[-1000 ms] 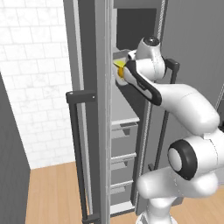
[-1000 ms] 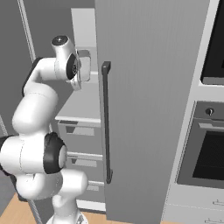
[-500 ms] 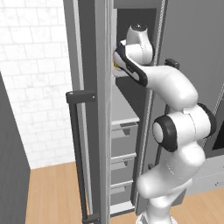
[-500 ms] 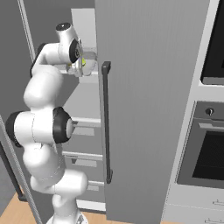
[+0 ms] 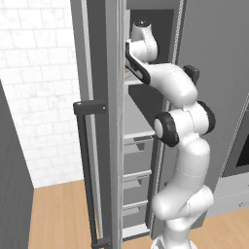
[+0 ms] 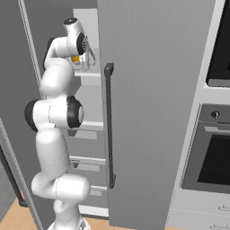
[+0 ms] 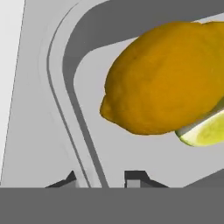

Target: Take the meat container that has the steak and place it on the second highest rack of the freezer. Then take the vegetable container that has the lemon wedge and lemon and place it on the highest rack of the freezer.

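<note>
**A:** Where's the lemon?

**B:** In the hand view the lemon [image 7: 162, 78] lies in a pale grey container [image 7: 65, 87] with a raised rounded rim. The lemon wedge [image 7: 203, 131] is tucked just under the lemon's lower right side, touching it or nearly so. In the right base view a spot of the lemon's orange-yellow shows beside the robot's wrist.

**A:** And the container?

**B:** It sits up in the open freezer [image 6: 148, 67], at the level of the highest rack [image 6: 87, 72], the upper pale shelf panel. Whether it rests flat on the panel I cannot tell.

**A:** The gripper?

**B:** The gripper [image 7: 103, 178] has one dark fingertip on either side of the container's rim, close together. The gap is narrow, with the rim running between the tips; whether they pinch the rim or merely stand beside it I cannot tell.

**A:** Around it?

**B:** The white arm [image 5: 182, 146] reaches up between the freezer doors, each with a dark bar handle [image 6: 109, 126]. Drawers [image 5: 136, 170] sit below, and a wall oven [image 6: 211, 152] stands to the right.
</note>
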